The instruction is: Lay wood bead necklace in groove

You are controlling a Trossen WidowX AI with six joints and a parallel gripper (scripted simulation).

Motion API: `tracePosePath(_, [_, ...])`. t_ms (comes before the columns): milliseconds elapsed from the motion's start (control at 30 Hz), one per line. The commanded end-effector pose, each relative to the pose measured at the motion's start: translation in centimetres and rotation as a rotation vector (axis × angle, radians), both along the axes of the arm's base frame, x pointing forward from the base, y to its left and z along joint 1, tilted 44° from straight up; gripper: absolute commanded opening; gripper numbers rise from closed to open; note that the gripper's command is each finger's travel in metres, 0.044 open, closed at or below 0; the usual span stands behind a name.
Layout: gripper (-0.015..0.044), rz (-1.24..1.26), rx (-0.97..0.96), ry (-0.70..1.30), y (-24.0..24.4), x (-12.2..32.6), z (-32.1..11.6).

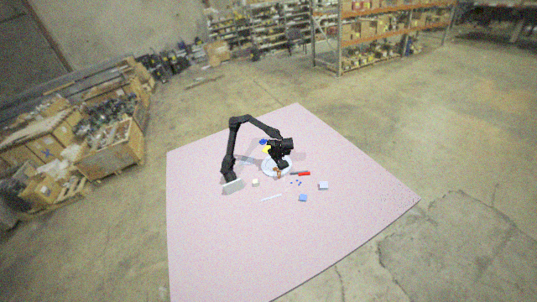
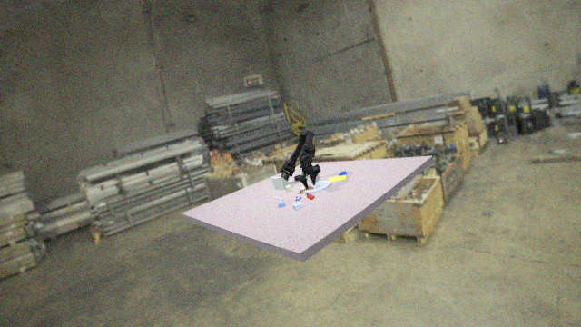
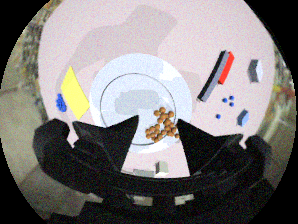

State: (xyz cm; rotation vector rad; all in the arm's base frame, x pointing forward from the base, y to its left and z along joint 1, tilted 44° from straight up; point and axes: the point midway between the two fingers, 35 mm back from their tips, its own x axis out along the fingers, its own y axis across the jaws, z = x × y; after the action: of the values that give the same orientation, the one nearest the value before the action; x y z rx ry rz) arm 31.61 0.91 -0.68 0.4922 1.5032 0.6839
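The round bead board (image 1: 265,169) (image 2: 323,184) (image 3: 106,79) is a pale disc with a thin dark circular groove line. The brown wood bead necklace (image 1: 278,173) (image 2: 304,191) (image 3: 164,117) is bunched in a loose heap at the board's lower right in the wrist view. Some beads are inside the groove line and some are across or beyond it; it is not spread around the ring. My gripper (image 1: 279,167) (image 2: 310,185) (image 3: 158,119) is open, its fingertips on either side of the heap. Whether the fingers touch any beads cannot be told.
A yellow piece (image 3: 75,93) and a blue cluster (image 3: 61,103) lie left of the board in the wrist view. A red bar (image 1: 304,174) (image 3: 226,68), small blue beads (image 3: 225,100), a blue block (image 1: 303,197) and a pale block (image 1: 323,185) lie right. A cream cube (image 1: 255,182) stands near the base.
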Motion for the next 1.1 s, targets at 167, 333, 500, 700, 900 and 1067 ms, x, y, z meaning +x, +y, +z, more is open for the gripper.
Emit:
tracePosePath(167, [0.0440,0.003,0.004,0.011,-1.3,0.0,1.4])
tracePosePath(333, [0.0440,0.002,0.005,0.012,-1.3,0.0,1.5])
tracePosePath(500, [0.0440,0.003,0.004,0.012,-1.4,0.0,1.6])
tracePosePath(700, [0.0440,0.003,0.004,0.012,-1.4,0.0,1.6])
tracePosePath(900, [0.0440,0.003,0.004,0.012,-1.4,0.0,1.6])
tracePosePath(1067, [0.0440,0.003,0.004,0.012,-1.4,0.0,1.6])
